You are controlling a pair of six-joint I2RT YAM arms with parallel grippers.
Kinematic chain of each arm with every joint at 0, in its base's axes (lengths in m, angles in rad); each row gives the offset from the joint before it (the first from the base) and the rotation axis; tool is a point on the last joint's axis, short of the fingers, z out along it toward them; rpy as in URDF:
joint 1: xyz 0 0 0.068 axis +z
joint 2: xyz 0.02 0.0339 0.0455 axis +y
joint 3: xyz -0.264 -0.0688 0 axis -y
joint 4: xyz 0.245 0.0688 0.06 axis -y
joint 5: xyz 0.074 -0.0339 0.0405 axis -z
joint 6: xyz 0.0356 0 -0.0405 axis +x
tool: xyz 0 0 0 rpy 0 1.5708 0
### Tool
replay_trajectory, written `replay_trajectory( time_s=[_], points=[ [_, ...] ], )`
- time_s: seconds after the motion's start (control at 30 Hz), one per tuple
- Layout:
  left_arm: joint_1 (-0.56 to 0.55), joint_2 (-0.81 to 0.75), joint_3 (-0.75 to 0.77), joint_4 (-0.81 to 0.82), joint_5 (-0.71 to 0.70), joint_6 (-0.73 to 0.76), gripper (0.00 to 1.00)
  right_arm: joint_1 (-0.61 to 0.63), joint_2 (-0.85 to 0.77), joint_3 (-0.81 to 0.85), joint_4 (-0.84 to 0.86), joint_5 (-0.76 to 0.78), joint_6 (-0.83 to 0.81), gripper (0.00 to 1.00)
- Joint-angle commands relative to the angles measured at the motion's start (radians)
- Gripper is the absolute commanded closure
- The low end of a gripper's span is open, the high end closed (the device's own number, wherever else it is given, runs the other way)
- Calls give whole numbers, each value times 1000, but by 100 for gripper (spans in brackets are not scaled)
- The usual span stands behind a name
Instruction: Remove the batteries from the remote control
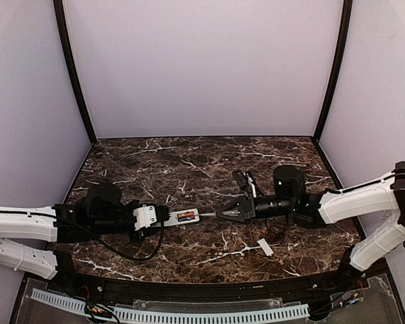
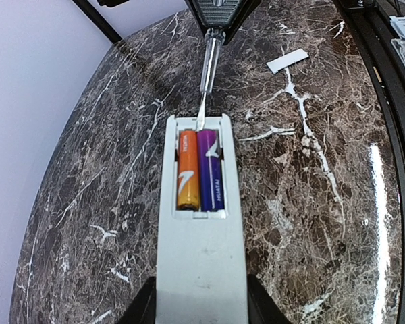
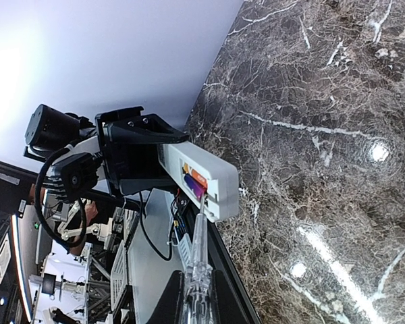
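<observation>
Left fingers [image 2: 143,312] pinch the white remote control [image 2: 199,260]; two batteries [image 2: 188,172], orange and purple, lie in its open recess. Screwdriver [image 2: 210,61], clamped between the right fingers [image 3: 175,307], has its tip at the recess's 12 o'clock end; white cover [image 2: 287,61] lies on the counter [image 2: 310,202] at 1 o'clock

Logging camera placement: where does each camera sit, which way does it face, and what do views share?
Top external: above and behind the bases, looking down at the table; both arms, left gripper and right gripper show.
Left wrist: faces along the held remote control toward the right arm; own fingers at bottom.
Right wrist: faces along its screwdriver toward the left arm; own fingers at bottom.
Shared: both wrist views show the batteries.
</observation>
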Motion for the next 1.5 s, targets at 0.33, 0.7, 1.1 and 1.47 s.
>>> replay_trajectory(
  time_s=[0.33, 0.7, 1.1, 1.47],
  points=[
    [-32, 34, 65, 313, 162, -10, 100, 80, 116, 188, 294, -308, 37, 100],
    [-32, 90, 100, 252, 110, -1, 100, 91, 147, 256, 258, -312, 34, 100],
    [-33, 186, 134, 196, 55, 4, 100, 106, 166, 312, 90, -248, -20, 100],
    [-32, 255, 170, 135, 32, 13, 100, 135, 170, 390, 20, -229, -31, 100]
  ],
)
